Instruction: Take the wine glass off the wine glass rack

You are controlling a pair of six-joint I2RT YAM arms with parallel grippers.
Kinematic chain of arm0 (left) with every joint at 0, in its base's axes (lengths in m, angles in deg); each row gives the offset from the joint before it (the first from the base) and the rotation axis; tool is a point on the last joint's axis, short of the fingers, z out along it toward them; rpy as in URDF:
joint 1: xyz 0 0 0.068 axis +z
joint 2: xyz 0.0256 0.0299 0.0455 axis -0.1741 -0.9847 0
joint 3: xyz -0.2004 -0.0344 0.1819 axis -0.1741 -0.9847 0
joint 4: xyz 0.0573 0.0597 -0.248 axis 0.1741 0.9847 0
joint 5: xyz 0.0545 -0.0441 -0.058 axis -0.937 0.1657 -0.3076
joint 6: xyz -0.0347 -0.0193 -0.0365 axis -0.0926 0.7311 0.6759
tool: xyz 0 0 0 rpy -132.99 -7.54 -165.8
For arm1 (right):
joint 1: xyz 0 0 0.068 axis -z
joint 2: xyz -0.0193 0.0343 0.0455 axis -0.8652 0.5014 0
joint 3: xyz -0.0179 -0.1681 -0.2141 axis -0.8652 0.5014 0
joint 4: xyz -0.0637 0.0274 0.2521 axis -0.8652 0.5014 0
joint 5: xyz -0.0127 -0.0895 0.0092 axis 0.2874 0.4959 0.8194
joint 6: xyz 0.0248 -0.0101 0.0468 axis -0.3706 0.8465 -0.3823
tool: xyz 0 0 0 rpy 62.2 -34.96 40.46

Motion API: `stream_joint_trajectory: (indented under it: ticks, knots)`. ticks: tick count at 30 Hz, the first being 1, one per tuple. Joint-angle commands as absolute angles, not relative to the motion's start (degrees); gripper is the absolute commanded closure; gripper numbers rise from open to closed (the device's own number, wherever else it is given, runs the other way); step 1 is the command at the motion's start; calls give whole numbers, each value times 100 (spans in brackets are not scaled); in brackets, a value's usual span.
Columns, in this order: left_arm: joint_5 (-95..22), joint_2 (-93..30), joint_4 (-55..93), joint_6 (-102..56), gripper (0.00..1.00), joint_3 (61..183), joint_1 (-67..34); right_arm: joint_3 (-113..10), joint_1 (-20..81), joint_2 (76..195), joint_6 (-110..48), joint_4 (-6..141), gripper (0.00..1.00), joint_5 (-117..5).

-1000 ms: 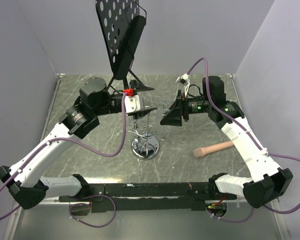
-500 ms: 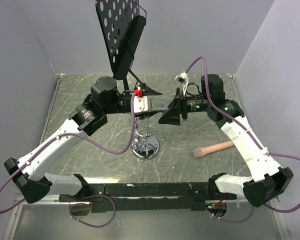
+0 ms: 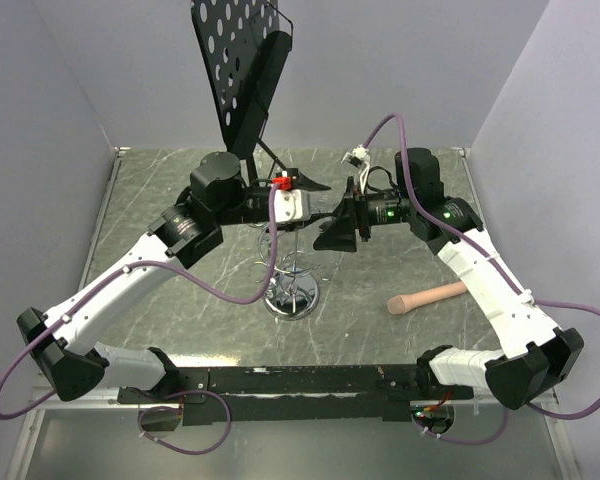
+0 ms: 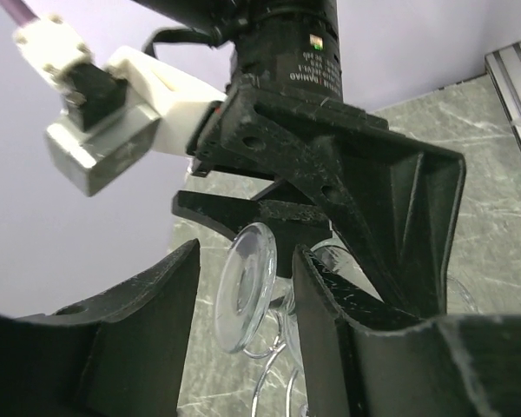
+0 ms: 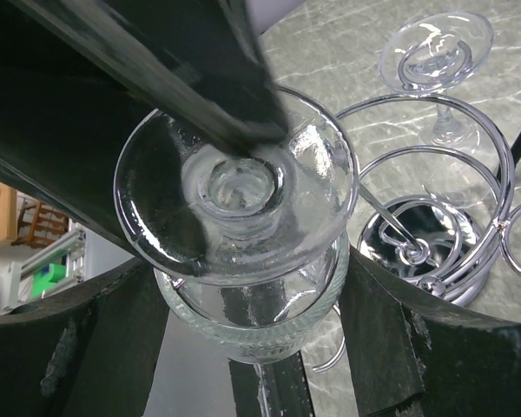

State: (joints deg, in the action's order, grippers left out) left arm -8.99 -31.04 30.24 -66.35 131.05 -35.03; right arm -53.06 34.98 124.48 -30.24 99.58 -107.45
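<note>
The wine glass (image 5: 252, 287) is held on its side above the chrome wine glass rack (image 3: 291, 296). Its bowl sits between the fingers of my right gripper (image 5: 247, 291), and both pads touch its sides. Its round foot (image 4: 246, 287) stands on edge between the fingers of my left gripper (image 4: 246, 261). The left jaws are apart, with a gap showing on the foot's left side. In the top view the left gripper (image 3: 298, 214) and right gripper (image 3: 333, 228) face each other over the rack.
A second glass (image 5: 436, 45) hangs from a wire loop of the rack, above its shiny base (image 5: 421, 248). A black perforated music stand (image 3: 242, 75) rises behind. A wooden peg (image 3: 427, 297) lies on the table to the right.
The left arm has swung right to the rack's top, and its jaws have narrowed around the glass foot. The right gripper has shifted slightly left, its opening unchanged.
</note>
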Motion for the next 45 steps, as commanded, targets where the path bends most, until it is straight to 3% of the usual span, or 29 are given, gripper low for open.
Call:
stream_joint_trajectory:
  ticks: [1, 9, 11, 14, 17, 20, 21, 24, 29, 45]
  knots:
    - [-756, -3204, 2793, -6692, 50, 13056, -3515, -5791, 3398, 12442, -2872, 9662, 100, -10943]
    - [-721, -3336, 2968, -6903, 60, 13065, -3524, -5870, 3380, 12513, -2854, 9688, 100, -10925]
    - [-764, -3362, 3013, -6912, 67, 13065, -3524, -5905, 3380, 12530, -2846, 9697, 100, -10925]
    - [-878, -3310, 2908, -6956, 99, 12917, -3524, -5923, 3380, 12548, -2854, 9715, 100, -10934]
    - [-967, -3239, 2705, -6982, 99, 12740, -3524, -5932, 3380, 12548, -2863, 9732, 100, -10978]
    - [-1046, -3292, 2802, -6930, 99, 12793, -3533, -5932, 3389, 12574, -2898, 9715, 91, -11013]
    - [-1089, -3292, 2784, -6912, 99, 12775, -3533, -5923, 3389, 12574, -2916, 9706, 84, -11030]
    - [-1230, -3301, 2688, -6684, 99, 12714, -3524, -5871, 3398, 12548, -2977, 9636, 46, -10978]
    - [-1415, -3319, 2644, -6368, 99, 12696, -3436, -5879, 3450, 12530, -3118, 9583, 0, -10846]
    - [-1679, -3503, 2415, -5006, 99, 12748, -2971, -5696, 3907, 11969, -1853, 10242, 0, -9687]
